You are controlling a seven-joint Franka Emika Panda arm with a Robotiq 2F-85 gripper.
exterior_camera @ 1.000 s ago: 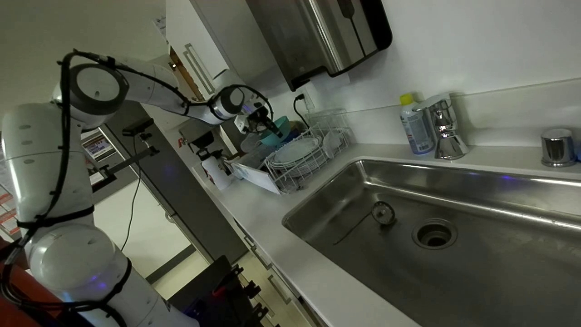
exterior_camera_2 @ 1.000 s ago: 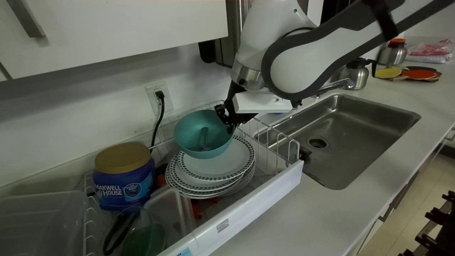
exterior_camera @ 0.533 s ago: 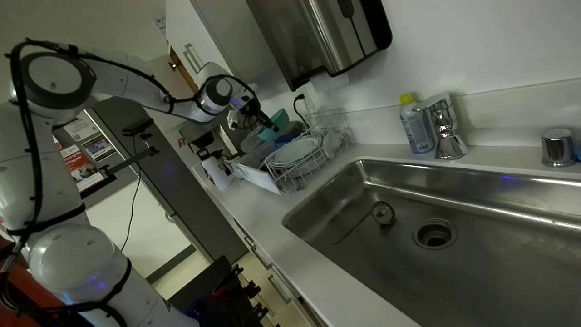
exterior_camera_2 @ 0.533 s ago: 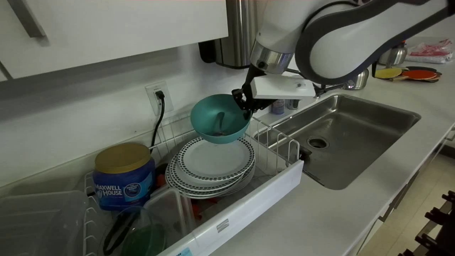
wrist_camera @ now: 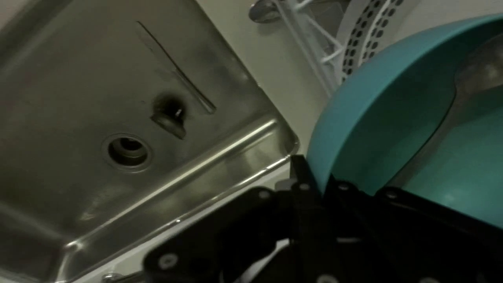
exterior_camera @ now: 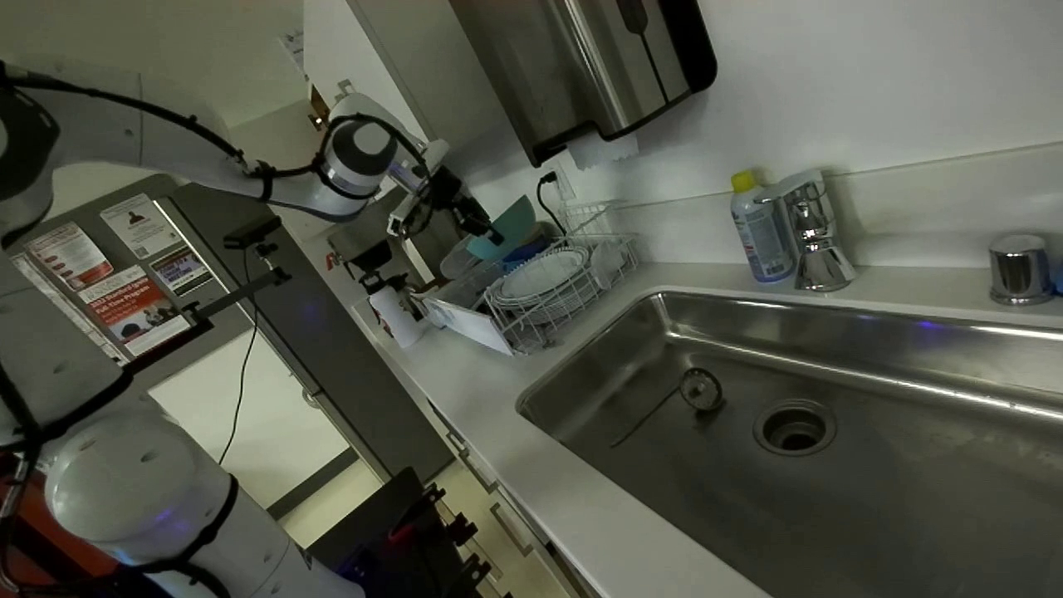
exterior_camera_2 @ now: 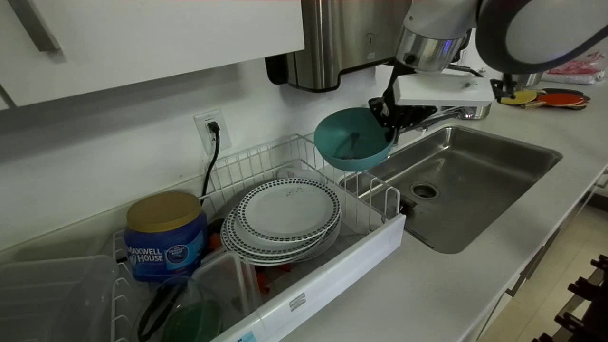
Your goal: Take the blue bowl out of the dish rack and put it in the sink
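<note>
The blue bowl (exterior_camera_2: 342, 130) is held tilted in the air, in an exterior view in front of the dish rack's sink-side wires and the sink's back corner. A spoon (wrist_camera: 428, 145) lies inside it. The bowl also shows in an exterior view (exterior_camera: 511, 228) and large in the wrist view (wrist_camera: 346, 114). My gripper (exterior_camera_2: 390, 135) is shut on the bowl's rim, one finger inside and one outside, as the wrist view (wrist_camera: 321, 182) shows. The dish rack (exterior_camera_2: 332, 273) stands on the counter beside the sink (exterior_camera_2: 479, 190). The sink also shows in the wrist view (wrist_camera: 78, 98).
Stacked plates (exterior_camera_2: 289, 206), a coffee tub (exterior_camera_2: 166, 242) and clear containers (exterior_camera_2: 228, 275) are in the rack. A round-headed tool (exterior_camera: 702, 390) lies in the sink by the drain (exterior_camera: 795, 428). A faucet (exterior_camera: 818, 241) and spray can (exterior_camera: 760, 232) stand behind it. A dispenser (exterior_camera: 581, 58) hangs above.
My gripper has lifted the bowl up off the plates and carried it toward the sink. The plates are now uncovered in an exterior view. The bowl stays gripped throughout.
</note>
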